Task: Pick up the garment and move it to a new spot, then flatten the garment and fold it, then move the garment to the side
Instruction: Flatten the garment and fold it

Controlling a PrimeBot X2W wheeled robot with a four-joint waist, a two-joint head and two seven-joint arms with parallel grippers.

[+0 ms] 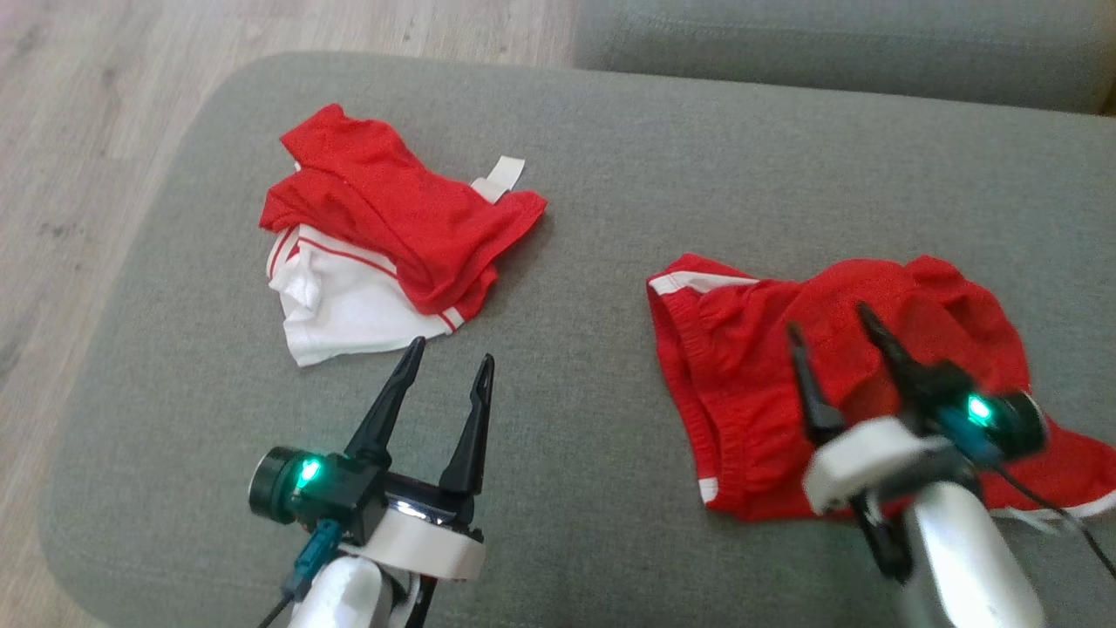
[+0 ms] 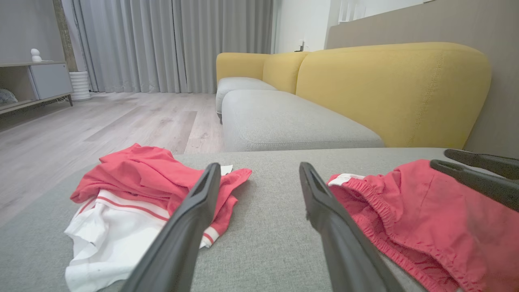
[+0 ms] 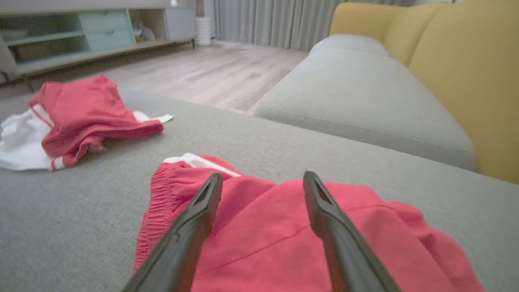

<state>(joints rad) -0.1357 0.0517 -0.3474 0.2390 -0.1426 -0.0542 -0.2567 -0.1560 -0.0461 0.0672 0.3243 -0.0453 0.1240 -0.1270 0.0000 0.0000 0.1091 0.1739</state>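
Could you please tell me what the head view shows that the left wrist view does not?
Head view, not the left wrist's: the green wrist lights and the pale right forearm. Left wrist view, not the head's: the yellow sofa back, curtains and cabinet. Both: red shorts, red-and-white garment, grey cushion and the open left end effector.
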